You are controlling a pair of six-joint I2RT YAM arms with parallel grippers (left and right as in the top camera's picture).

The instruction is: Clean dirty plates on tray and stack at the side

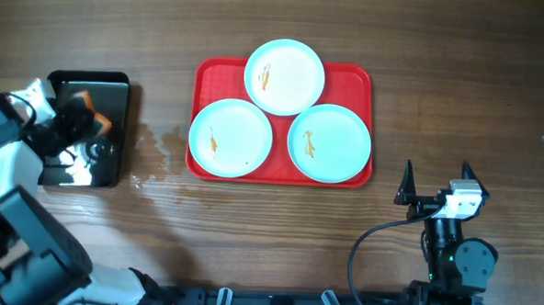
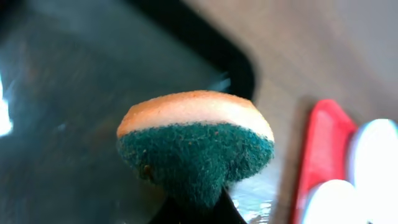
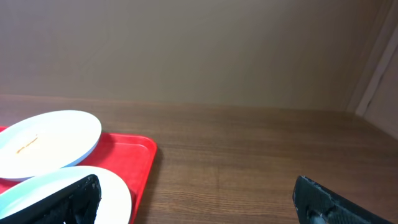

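Note:
Three pale plates sit on the red tray point(image 1: 211, 72): one at the back point(image 1: 284, 76), one front left point(image 1: 230, 138), one front right point(image 1: 329, 142), each with a small orange smear. My left gripper point(image 1: 82, 118) is over the black tray point(image 1: 119, 81) and is shut on a sponge point(image 2: 196, 146), orange on top and green below. My right gripper point(image 1: 436, 185) is open and empty, near the front of the table, right of the red tray. The right wrist view shows the red tray's corner point(image 3: 134, 158) and two plates point(image 3: 46, 140).
The black glossy tray holds water. Wet patches point(image 1: 162, 148) lie on the wood between the two trays. Bare wooden table extends to the right of the red tray and along the back.

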